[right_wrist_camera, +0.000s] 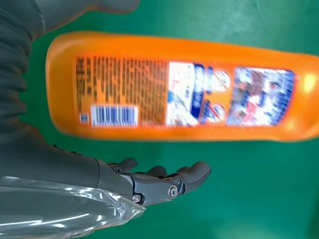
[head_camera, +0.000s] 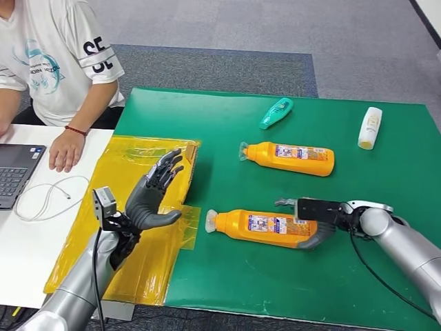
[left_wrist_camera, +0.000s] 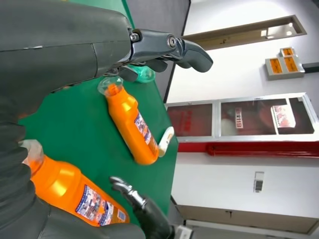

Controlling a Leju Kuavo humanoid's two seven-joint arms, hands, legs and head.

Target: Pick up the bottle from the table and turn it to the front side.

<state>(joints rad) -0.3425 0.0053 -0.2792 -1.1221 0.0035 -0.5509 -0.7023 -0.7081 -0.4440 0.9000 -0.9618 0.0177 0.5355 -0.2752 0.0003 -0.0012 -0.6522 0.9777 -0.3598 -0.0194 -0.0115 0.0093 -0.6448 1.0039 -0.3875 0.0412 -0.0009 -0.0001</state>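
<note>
An orange bottle (head_camera: 262, 227) lies on its side on the green mat (head_camera: 322, 289) covering the counter, clear cap toward the yellow plastic sheet (head_camera: 130, 172), its barcode and small-print label facing up in the right wrist view. The robot's right hand (head_camera: 314, 221) sits at the bottle's base end, fingers (right_wrist_camera: 188, 174) straightened alongside the body and thumb on the opposite side; it brackets the bottle, though whether it actually presses on it is hard to tell from the blurred close view. The left hand (head_camera: 154, 196) hovers over the yellow sheet, fingers spread and holding nothing. A second orange bottle (head_camera: 289, 158) lies farther back, with a teal bottle (head_camera: 276, 112) and a white bottle (head_camera: 369, 127) beyond. A seated person rests a hand (head_camera: 65, 149) by a laptop (head_camera: 16, 172).
</note>
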